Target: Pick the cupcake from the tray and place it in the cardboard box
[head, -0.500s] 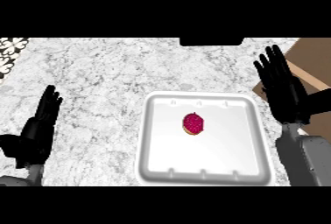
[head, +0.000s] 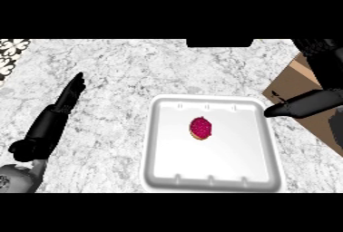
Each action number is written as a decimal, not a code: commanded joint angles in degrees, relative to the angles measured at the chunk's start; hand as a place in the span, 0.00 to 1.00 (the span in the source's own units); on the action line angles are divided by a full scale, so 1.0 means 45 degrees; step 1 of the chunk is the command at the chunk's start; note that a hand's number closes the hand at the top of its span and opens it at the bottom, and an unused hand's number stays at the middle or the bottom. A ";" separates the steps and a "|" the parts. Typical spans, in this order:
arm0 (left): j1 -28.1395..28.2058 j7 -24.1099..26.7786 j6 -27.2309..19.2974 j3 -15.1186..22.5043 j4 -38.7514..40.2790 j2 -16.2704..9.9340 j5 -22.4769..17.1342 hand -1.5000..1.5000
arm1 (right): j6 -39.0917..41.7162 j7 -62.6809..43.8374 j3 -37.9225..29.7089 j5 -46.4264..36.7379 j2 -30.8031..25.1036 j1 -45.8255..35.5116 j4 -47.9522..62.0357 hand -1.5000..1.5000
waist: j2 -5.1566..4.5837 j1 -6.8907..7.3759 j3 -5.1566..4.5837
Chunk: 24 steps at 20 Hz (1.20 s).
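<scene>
Here, left robot hand (head: 57, 113) flat, straight-fingered; right robot hand (head: 315, 97) straight beside tray (head: 268, 136).

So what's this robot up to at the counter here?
It is meant to move the cupcake from the white tray into the cardboard box at the right. The cupcake lies untouched in the tray. The right hand reaches over the tray's far right corner; the left hand rests open at the left.

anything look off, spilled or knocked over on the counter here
Nothing stands out. The cupcake sits alone near the middle of the white tray, and the tray lies flat on the counter. The cardboard box is at the right edge, partly hidden by the right hand.
</scene>
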<state>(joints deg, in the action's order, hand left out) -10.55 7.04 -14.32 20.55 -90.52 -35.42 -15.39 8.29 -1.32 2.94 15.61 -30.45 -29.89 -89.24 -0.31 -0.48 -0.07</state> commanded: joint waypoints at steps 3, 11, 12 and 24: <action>-0.0893 -0.0014 0.1363 0.0023 0.0349 -0.0213 -0.0092 0.50 | 0.1942 0.4128 0.0817 -0.2492 -0.1110 0.0205 0.1322 0.00 | -0.0059 0.0219 0.0036; -0.1010 -0.0303 0.1223 0.0193 0.0411 0.0395 0.0500 0.50 | 0.2009 0.5740 0.2848 -0.6323 -0.1580 -0.1041 0.1924 0.00 | 0.0026 0.0359 0.0015; -0.0885 0.0240 0.1559 0.0105 0.0811 0.0209 0.0527 0.50 | 0.2359 0.5437 0.2928 -0.6544 -0.2310 -0.0652 0.1082 0.00 | 0.0065 0.0163 0.0004; -0.0709 -0.0029 0.1480 -0.0221 0.0644 0.0741 0.0968 0.50 | 0.4939 -0.0472 0.6451 -0.9825 -0.1137 -0.1681 -0.2675 0.00 | 0.0136 0.0104 0.0006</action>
<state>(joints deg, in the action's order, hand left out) -13.79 9.11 -6.71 19.63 -85.93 -33.00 -12.29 27.64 4.47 28.50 -24.70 -37.94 -37.13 -96.43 0.23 0.00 -0.09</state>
